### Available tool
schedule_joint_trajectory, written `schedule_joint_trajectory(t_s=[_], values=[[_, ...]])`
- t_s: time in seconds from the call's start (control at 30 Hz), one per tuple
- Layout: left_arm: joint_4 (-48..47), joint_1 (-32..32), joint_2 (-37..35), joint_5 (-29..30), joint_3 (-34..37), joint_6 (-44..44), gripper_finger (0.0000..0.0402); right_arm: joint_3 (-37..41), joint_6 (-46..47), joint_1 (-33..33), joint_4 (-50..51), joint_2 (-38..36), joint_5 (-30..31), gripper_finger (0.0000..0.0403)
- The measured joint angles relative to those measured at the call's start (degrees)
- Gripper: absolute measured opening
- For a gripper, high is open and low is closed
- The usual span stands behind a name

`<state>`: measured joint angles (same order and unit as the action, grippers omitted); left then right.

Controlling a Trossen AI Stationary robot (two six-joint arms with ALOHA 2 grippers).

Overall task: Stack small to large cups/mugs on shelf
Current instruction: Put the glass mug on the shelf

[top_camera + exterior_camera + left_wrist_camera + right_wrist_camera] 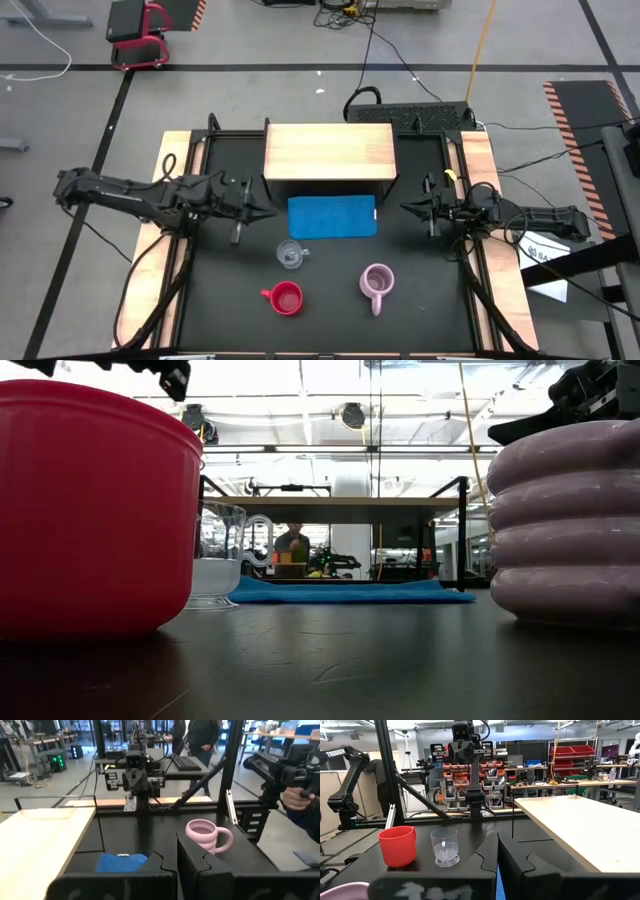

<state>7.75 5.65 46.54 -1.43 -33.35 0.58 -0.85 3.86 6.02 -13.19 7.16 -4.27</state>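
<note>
Three cups stand upright on the black table near its front: a small clear glass cup, a red mug and a ribbed lilac mug. The wooden shelf stands at the far middle, with a blue mat in front of it. My left gripper is shut with nothing in it, in the air at the table's left, pointing level toward the mat. My right gripper is shut with nothing in it at the table's right, pointing level toward the left.
Black frame posts stand at the shelf's far corners. Wooden side boards flank the black table. People stand in the room beyond the table, one holding a device.
</note>
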Motion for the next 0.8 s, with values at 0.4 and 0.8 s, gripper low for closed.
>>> schedule_joint_trajectory(t_s=[0.4, 0.8], values=[[0.1, 0.0, 7.4, -1.5, -4.6, 1.3, 0.0000, 0.0, 0.0, 0.0, 0.0, 0.0, 0.0, 0.0000], [-3.2, -3.3, 10.2, -5.6, -5.6, 2.2, 0.0000, 0.0, 0.0, 0.0, 0.2, 0.0, 0.0, 0.0000]])
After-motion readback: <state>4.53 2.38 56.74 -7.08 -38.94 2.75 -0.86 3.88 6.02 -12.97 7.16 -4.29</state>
